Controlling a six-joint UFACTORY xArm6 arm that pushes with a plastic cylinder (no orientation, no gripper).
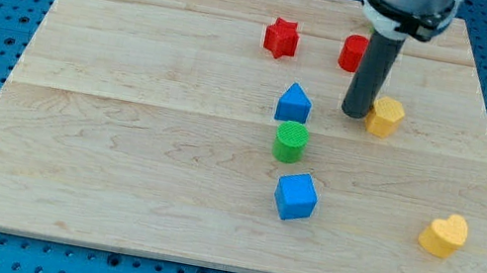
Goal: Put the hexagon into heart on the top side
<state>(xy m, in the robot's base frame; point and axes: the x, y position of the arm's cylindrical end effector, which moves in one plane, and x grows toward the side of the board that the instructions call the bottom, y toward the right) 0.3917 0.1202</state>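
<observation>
Sitting near the far right part of the wooden board point(118, 165), the yellow hexagon point(387, 116) is lying just to the right of my tip point(356, 114), so close that the two are touching or nearly so; the picture is not settling which. No claw is fitted here: the arm is ending in a plain dark rod, so there is nothing to be apart or together, and nothing is being held.

Going from the left, the red star point(281, 38) is resting near the far edge, then the blue house-shaped block point(294, 103), the green round block point(291, 141) just nearer than it, and the blue cube point(295, 196) nearer again. A red block point(352, 52), partly hidden behind the rod, is lying near the far edge. The yellow heart point(444, 234) is sitting close to the near right corner, well apart from the hexagon.

The heart is lying toward the near right from the hexagon, while my tip is standing on the hexagon's left. By my judgement the push is needing to come more from the far left side, driving the hexagon toward the heart's far side. The hexagon is having no clear long axis; the heart's point seems to be facing the near edge, though that is hard to tell.
</observation>
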